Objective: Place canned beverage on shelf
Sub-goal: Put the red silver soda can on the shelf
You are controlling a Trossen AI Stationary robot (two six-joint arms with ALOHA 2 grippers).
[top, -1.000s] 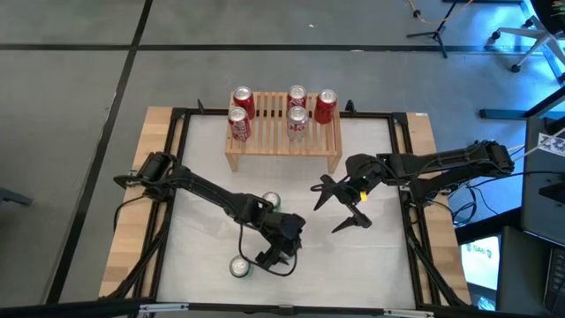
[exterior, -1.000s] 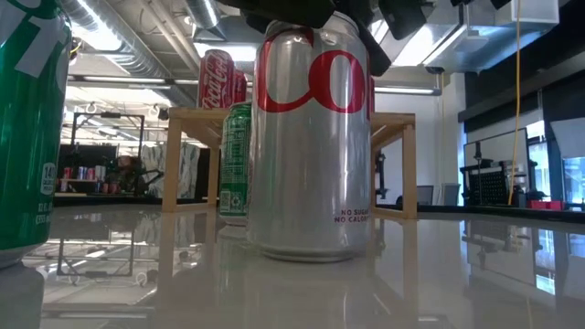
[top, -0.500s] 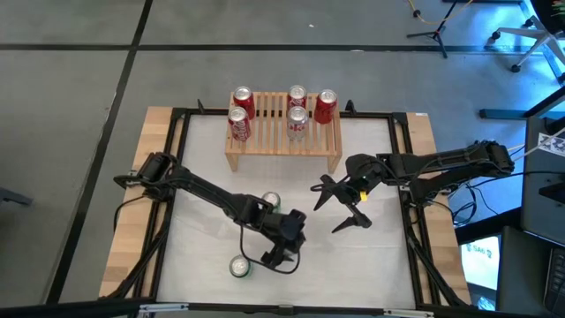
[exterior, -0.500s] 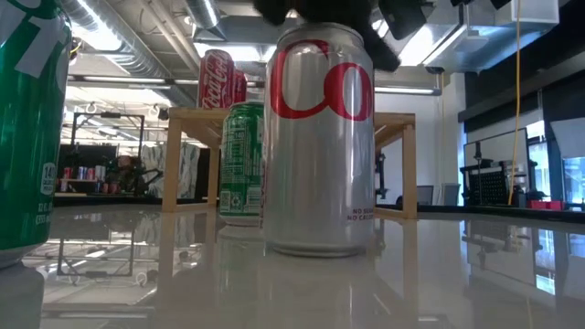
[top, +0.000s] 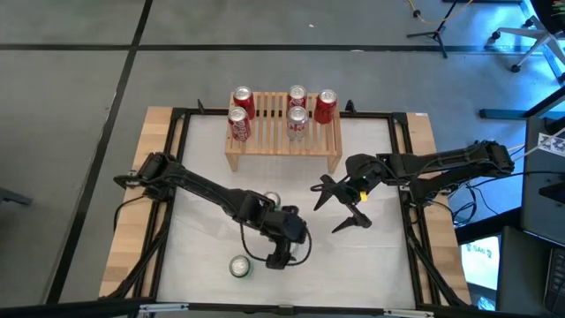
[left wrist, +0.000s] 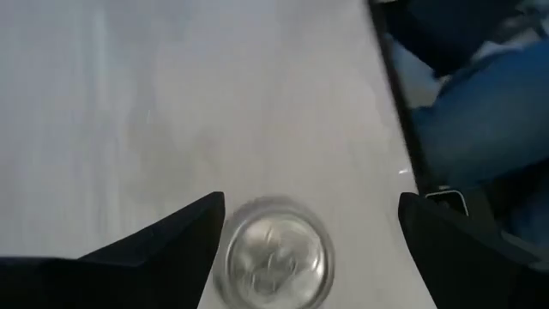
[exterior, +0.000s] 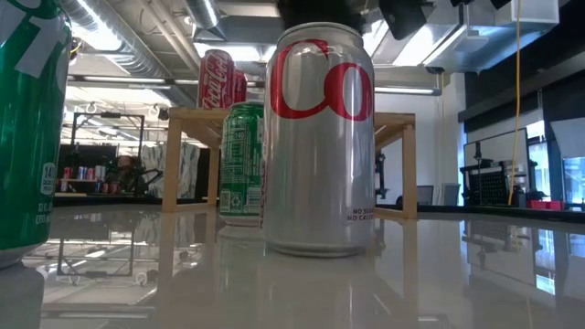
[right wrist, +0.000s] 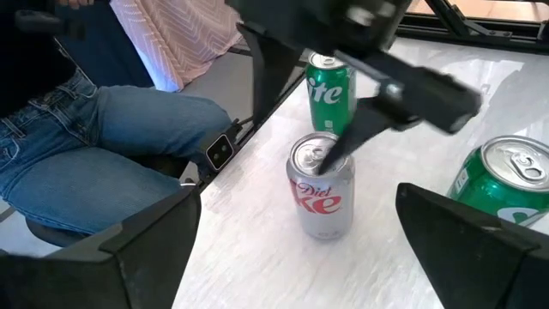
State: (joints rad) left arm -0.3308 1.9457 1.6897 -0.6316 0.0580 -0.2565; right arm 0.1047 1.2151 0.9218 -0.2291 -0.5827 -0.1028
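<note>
A silver Diet Coke can stands upright on its base on the white table, near the front edge. My left gripper hangs open just above it, pointing steeply down. Its fingers stand to either side of the can's top. In the high view this gripper hides the can. The shelf, a light-wood slatted rack, stands at the table's far side with several cans on top. My right gripper waits open above the table's right half.
One green can stands near the front edge, left of my left gripper. Another green can stands just beyond that gripper. A seated person in jeans is close to the table's near edge. A black frame rims the table.
My left gripper has risen off the silver can's top and rolled about its own pointing line. Its fingers, which were down beside the can's upper rim, now stand clear above it. The can shifted slightly sideways early on, then stood still.
</note>
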